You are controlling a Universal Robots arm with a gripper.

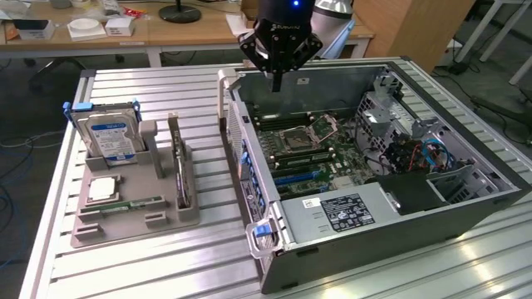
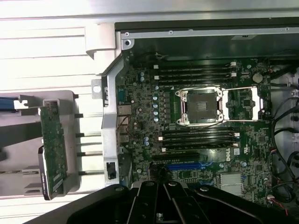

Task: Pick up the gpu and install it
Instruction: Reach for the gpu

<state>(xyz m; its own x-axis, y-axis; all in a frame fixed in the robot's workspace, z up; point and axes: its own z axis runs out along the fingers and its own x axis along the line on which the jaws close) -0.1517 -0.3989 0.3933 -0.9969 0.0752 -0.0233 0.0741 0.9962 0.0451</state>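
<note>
Bright even room light, white glare on the slatted table (image 1: pixel 490 261), soft shadow inside the computer case (image 1: pixel 332 78).

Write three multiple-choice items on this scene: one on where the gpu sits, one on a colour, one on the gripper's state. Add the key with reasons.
1. The gpu is:
A) on edge in the grey holder beside the case
B) seated in a motherboard slot
C) flat on the table slats

2. The hard drive label is:
A) red and yellow
B) blue and white
C) plain black

3. The gripper is:
A) shut on the gpu
B) empty, above the case
C) gripping the hard drive

Key:
1 A, the card stands upright in the holder, outside the case.
2 B, the label shows blue and white.
3 B, it hangs over the case with nothing between its fingers.
</note>
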